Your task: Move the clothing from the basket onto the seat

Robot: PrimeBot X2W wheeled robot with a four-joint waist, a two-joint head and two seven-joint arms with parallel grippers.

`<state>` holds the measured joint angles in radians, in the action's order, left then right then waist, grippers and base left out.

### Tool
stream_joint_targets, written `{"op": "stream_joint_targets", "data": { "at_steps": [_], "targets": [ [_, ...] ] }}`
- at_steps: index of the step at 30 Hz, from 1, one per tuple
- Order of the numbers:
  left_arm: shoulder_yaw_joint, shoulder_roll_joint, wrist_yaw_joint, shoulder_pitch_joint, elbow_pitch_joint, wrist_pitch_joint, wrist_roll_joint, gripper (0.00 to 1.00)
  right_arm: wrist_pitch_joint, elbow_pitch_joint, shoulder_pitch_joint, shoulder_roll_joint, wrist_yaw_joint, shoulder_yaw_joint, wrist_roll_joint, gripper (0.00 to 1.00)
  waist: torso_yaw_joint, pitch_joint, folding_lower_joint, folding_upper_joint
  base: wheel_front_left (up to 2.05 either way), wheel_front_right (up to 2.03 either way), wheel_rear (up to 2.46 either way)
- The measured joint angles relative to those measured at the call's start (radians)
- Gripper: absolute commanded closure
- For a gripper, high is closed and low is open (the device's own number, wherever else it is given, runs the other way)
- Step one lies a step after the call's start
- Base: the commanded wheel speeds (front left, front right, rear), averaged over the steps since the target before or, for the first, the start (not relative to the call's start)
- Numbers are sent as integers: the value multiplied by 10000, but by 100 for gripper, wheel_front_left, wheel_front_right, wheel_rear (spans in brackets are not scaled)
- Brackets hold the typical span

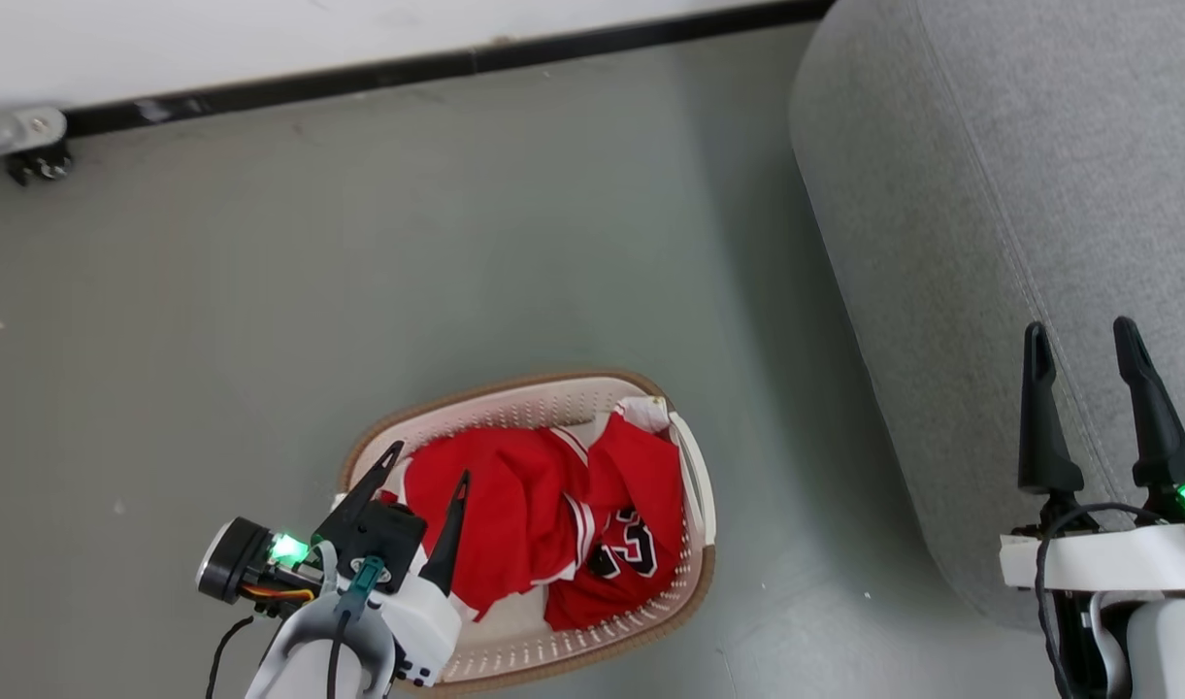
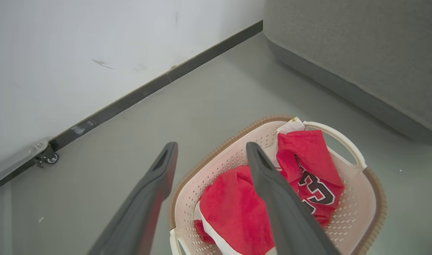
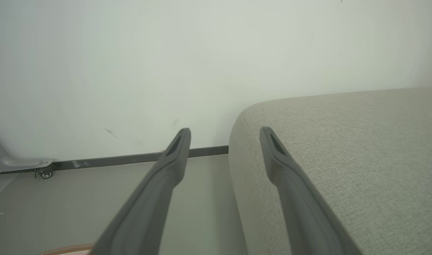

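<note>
Left gripper (image 1: 431, 464) hung over the near-left end of the basket (image 1: 514, 384), both dark fingers spread wide, nothing between them. Right gripper (image 1: 1081, 330) likewise spread and empty, poised over the edge of the seat (image 1: 990, 194), well apart from the clothing (image 1: 553, 505).

Step in hand, as judged: first reach into the basket.
- Lower the left gripper straight onto the high fold of the plain red garment (image 1: 500, 505) beneath it.
- Keep both fingers inside the brown rim so neither catches the perforated wall.
- Pinch a thick bunch, not one layer; soft cloth would likely slip.
- Lift clear of the rim before swinging right. The two pieces overlapped, so the second might drag along.

Seat: large grey sofa on the right, rounded edge, seam line, no clothing on it.

Basket: on the floor (image 1: 456, 243) near the seat, bare floor showing between them.

Contents: both red pieces.
- The plain one, with white stripe trim, filled the left half.
- The jersey (image 1: 636, 529), dark lettering up, lay on the right, its top corner draped against the white side handle (image 1: 701, 476).
</note>
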<state>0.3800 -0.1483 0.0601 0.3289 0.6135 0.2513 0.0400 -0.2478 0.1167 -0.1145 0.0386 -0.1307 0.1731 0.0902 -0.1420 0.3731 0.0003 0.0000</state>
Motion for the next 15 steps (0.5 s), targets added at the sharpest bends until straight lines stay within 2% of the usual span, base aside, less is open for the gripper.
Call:
{"op": "stream_joint_targets", "data": {
  "at_steps": [15],
  "targets": [
    [58, -102, 198, 722, 1091, 2, 370, 0, -15, -416, -595, 2, 0, -151, 278, 0, -648, 1391, -1, 0, 0, 0, 0]
  ]
}}
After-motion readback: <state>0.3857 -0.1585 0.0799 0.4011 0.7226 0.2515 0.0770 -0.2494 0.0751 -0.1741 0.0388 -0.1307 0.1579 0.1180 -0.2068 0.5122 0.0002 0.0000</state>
